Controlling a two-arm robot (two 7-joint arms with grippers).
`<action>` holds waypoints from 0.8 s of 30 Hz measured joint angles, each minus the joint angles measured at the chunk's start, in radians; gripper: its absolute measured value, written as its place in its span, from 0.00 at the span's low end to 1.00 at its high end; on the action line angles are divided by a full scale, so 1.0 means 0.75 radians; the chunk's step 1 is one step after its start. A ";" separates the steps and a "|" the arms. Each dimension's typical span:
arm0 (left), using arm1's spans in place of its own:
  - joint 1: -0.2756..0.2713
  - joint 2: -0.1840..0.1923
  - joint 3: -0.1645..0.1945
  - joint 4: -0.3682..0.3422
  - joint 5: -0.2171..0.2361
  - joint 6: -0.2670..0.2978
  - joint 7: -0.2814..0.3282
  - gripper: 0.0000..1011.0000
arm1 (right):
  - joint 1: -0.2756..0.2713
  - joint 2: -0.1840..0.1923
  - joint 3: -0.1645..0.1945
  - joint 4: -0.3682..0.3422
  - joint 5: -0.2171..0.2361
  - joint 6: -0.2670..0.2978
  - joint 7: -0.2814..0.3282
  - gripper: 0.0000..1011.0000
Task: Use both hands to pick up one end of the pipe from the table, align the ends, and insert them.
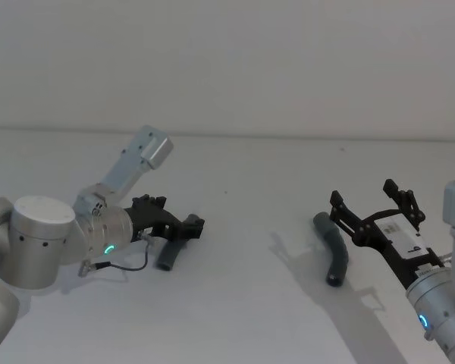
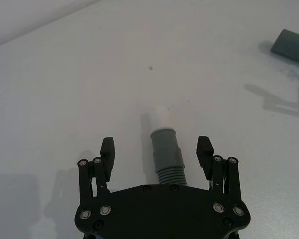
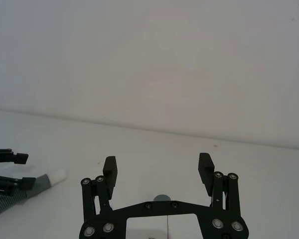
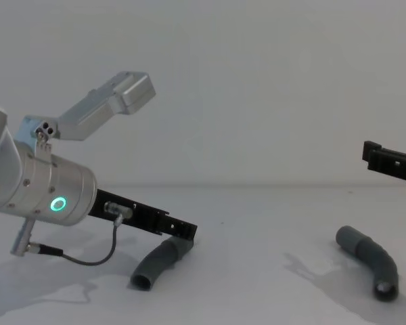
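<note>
table [image 1: 243, 174]: pale grey-white, matte and flat.
left gripper [image 2: 156, 145]: low over the table, jaws spread wide and straddling the left pipe piece [image 4: 159, 261]; in the left wrist view neither of its fingers [image 2: 107, 152] touches the piece. a green ring light [image 4: 57, 203] glows on its wrist.
right gripper [image 1: 362, 193]: raised off the table, jaws spread wide, holding nothing.
right pipe piece [image 1: 335, 246]: lies curved on the table, just below and ahead of the right gripper's fingertips, untouched, well apart from the left gripper.
left pipe piece: lies on the table between the left gripper's fingers. its ribbed part runs back under the palm, and its smooth collar [image 2: 164, 147] is level with the fingertips.
white spigot tip [image 2: 161, 115]: reaches out past the left gripper's fingertips, pointing away from the palm.
open end [image 4: 384, 291]: the dark mouth of the right pipe piece, below the right gripper, on the end toward the robot.
</note>
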 joint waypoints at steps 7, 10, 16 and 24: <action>-0.003 -0.005 -0.002 0.015 0.009 0.023 0.000 0.99 | 0.000 0.000 0.000 0.000 0.000 0.000 0.000 0.99; -0.007 -0.009 -0.002 0.025 0.016 0.028 0.001 0.99 | 0.000 0.000 0.000 0.000 0.000 0.000 0.000 0.99; -0.015 -0.015 0.002 0.041 0.026 0.030 -0.001 0.99 | 0.000 0.000 0.000 0.000 0.000 0.000 0.000 0.99; -0.028 -0.025 0.014 0.065 0.043 0.030 -0.011 0.99 | 0.000 0.000 0.000 0.000 0.000 0.000 0.000 0.99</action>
